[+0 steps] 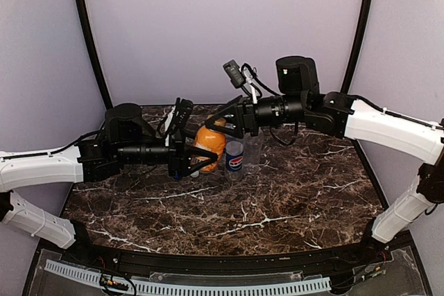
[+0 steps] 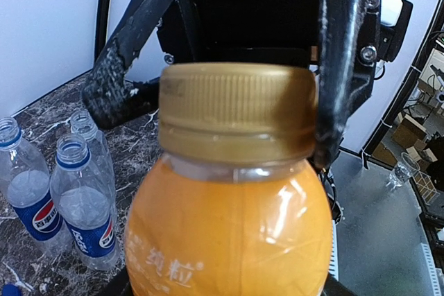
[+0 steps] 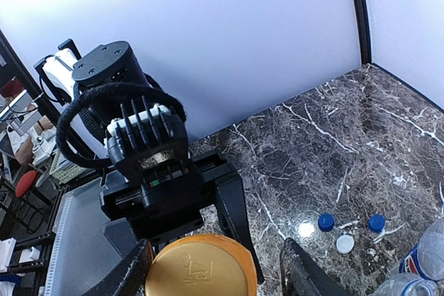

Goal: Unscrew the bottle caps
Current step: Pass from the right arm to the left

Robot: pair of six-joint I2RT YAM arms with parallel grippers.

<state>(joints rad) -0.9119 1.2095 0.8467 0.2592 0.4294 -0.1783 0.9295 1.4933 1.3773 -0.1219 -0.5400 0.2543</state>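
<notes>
Gold ribbed cap sits mid-frame on the full, likely heavy bottle (slick skin), clamped in left gripper; right gripper straddles it loosely, one finger touching; pinch the ridges.

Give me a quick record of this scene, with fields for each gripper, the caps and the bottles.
left gripper: shut on the orange bottle
right gripper: open, fingers either side of the orange cap
orange cap: on its bottle
loose caps: blue cap, white cap, second blue cap, all on the table
open bottles: Pepsi bottle, second Pepsi bottle, clear bottle, standing, uncapped
caps left to unscrew: one
</notes>
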